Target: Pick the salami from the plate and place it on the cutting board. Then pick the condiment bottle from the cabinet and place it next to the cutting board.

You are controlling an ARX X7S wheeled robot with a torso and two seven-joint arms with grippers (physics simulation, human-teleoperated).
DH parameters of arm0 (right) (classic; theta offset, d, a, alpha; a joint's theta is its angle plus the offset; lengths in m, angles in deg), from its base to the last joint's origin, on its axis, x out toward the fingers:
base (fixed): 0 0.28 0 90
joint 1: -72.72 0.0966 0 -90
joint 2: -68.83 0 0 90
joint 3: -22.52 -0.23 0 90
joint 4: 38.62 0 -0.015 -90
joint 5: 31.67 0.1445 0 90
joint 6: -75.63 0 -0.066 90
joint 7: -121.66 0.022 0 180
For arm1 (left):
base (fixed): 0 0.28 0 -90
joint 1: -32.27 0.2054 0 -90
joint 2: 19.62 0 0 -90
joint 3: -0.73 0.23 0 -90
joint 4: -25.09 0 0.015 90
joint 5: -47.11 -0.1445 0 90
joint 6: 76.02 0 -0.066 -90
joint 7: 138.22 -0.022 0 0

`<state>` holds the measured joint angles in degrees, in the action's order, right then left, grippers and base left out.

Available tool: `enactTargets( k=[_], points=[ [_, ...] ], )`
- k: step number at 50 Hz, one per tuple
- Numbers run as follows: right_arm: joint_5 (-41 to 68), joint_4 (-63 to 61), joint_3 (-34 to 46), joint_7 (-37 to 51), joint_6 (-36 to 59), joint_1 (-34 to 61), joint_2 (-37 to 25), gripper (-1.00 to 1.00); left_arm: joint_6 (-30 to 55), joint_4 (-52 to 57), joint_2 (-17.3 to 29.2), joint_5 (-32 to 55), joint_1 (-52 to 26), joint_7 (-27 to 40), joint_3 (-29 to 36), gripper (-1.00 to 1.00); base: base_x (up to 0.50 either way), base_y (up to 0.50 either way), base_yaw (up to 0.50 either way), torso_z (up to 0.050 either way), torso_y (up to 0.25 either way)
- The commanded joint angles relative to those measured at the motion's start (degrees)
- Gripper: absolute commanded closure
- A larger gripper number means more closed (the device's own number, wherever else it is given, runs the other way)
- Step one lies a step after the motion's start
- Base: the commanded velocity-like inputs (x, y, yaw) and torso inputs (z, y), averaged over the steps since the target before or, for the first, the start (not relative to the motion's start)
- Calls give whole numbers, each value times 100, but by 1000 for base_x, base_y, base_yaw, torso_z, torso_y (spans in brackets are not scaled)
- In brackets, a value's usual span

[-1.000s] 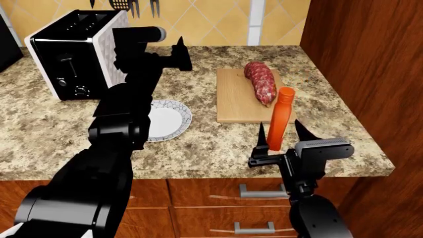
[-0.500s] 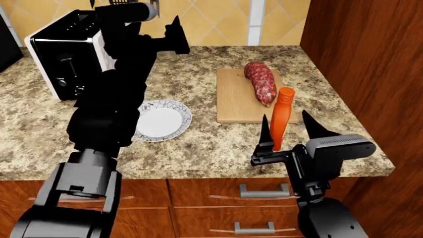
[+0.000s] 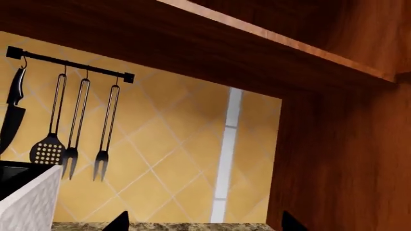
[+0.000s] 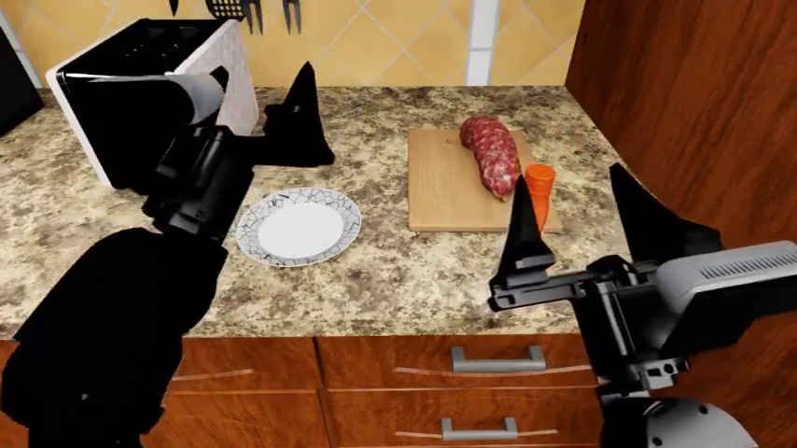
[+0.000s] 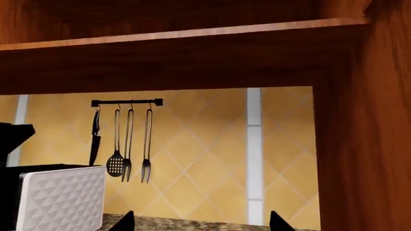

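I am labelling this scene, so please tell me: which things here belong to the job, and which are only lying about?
Part of the job:
salami, lying on the cutting board
plate, bare
orange bottle, beside the board

Only lying about:
toaster
hanging utensils on the wall rail
drawer handles

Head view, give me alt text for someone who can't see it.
The salami lies on the cutting board with the condiment bottle upright beside it. The plate sits empty on the counter. Both the left gripper and right gripper are open, holding nothing.
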<state>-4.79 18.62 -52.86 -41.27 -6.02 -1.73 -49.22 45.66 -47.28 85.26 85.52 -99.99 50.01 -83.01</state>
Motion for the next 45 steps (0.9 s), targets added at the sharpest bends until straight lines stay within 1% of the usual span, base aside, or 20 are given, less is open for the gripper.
enactTargets(
  k=[1, 6, 11, 15, 24, 31, 39, 45],
  points=[
    [406, -798, -177, 192, 388, 144, -200, -100, -109, 1541, 267, 1046, 1569, 68, -810, -100, 0, 0, 0, 0, 0],
    [387, -1022, -238, 337, 451, 106, -252, -100, -369, 1997, 366, 1165, 2091, -38, -1086, -100, 0, 0, 0, 0, 0],
    [251, -1346, -231, 554, 642, 5, -361, -100, -680, 2280, 322, 1188, 2405, -91, -1316, -100, 0, 0, 0, 0, 0],
    [199, -1597, -281, 664, 672, -134, -446, -100, -759, 2397, 328, 1300, 2475, -64, -1439, -100, 0, 0, 0, 0, 0],
    [273, -2230, -580, 949, 669, -407, -633, -100, -805, 2838, 452, 2114, 2578, 143, -1841, -100, 0, 0, 0, 0, 0],
    [386, -2595, -785, 1129, 580, -569, -736, -100, -901, 2895, 491, 2374, 2585, 228, -2034, -100, 0, 0, 0, 0, 0],
    [571, -2708, -912, 1535, -38, -848, -1136, -100, -1003, 3047, 556, 2633, 2630, 308, -2221, -100, 0, 0, 0, 0, 0],
    [473, -2716, -453, 2260, -861, -924, -1937, -100, -1159, 3101, 541, 2821, 2660, 393, -2423, -100, 0, 0, 0, 0, 0]
  ],
)
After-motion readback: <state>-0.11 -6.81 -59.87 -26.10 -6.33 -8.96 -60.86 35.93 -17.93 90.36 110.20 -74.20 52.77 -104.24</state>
